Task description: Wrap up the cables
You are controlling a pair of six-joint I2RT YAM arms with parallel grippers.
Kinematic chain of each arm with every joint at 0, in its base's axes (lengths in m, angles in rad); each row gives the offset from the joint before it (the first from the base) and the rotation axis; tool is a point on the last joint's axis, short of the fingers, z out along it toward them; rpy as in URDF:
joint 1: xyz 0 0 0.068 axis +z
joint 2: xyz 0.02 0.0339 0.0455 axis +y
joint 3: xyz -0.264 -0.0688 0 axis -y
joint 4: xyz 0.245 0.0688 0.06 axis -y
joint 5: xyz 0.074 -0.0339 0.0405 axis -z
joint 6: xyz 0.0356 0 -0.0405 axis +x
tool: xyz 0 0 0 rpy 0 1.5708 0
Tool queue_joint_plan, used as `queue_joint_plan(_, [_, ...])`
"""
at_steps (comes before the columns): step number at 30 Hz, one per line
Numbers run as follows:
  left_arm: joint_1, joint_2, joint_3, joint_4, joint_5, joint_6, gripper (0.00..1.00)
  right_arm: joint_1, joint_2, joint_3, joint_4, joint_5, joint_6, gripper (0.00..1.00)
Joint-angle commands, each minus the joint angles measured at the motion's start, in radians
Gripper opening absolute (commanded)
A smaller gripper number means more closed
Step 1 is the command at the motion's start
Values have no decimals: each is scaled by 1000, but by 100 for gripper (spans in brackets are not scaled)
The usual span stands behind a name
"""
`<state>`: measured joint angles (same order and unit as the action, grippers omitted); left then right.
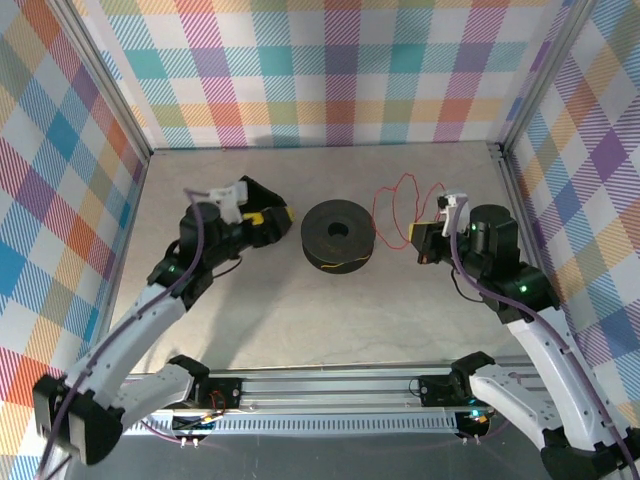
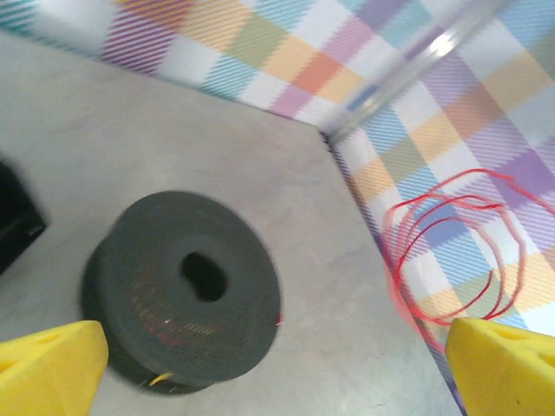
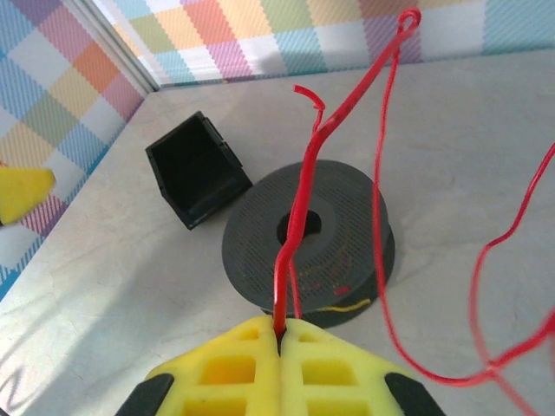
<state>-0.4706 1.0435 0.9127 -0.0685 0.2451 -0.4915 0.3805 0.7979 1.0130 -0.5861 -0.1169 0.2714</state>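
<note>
The right end effector is closed on the red cable, which is pinched between its yellow pads. From there the cable is looped loosely upward and to the right. The spool is seen on the worktop just ahead. The left end effector is held wide open and empty, with the spool ahead of it.

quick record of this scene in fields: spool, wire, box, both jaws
spool: black, lying flat mid-table, a few red and yellow turns on it
red wire: loose springy loops right of the spool, one strand pinched in the right jaws
black box: open, tilted, left of the spool
left jaws: open, holding nothing, pointed toward the spool
right jaws: shut on the red wire
progress: most wire off the spool
</note>
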Motion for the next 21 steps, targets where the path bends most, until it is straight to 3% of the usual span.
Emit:
queue_joint_plan(1, [-72, 128, 134, -87, -6, 173, 100, -20, -30, -28, -44, -24, 25, 0])
queue_joint_plan(7, [-162, 305, 285, -74, -21, 361, 98, -31, -26, -15, -120, -64, 11, 0])
queue_joint_plan(17, [-199, 517, 408, -91, 87, 487, 72, -39, 29, 8, -185, -142, -4, 0])
queue_joint_plan(21, [-230, 568, 429, -97, 145, 516, 70, -45, 55, 22, -197, -171, -10, 0])
